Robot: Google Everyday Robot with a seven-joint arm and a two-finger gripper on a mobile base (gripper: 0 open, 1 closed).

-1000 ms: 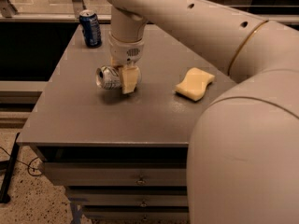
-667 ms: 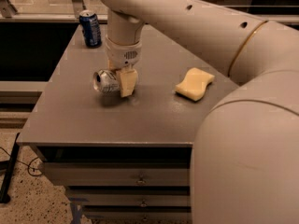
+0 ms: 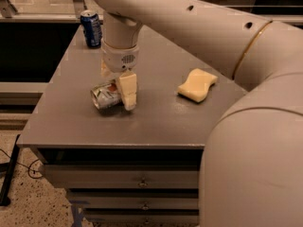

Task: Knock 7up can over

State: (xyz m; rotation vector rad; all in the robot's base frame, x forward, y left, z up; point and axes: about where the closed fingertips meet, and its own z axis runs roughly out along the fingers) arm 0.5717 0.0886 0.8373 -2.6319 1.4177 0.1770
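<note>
The 7up can [image 3: 105, 96] is silver-white with green print and a red spot. It lies on its side on the grey table [image 3: 156, 122], left of the middle, with its silver top facing left. My gripper [image 3: 117, 91] comes straight down on it, with one finger [image 3: 128, 91] in front of the can on its right and the other [image 3: 105, 71] behind it. The fingers are open, with the can between them.
A dark blue can [image 3: 91, 28] stands upright at the table's back left corner. A yellow sponge [image 3: 197, 85] lies to the right of the gripper. My arm [image 3: 199, 27] spans the right side of the view. Drawers [image 3: 142, 181] are under the front edge.
The gripper and the 7up can have moved together toward the front left of the table. The blue can and the sponge have not moved.
</note>
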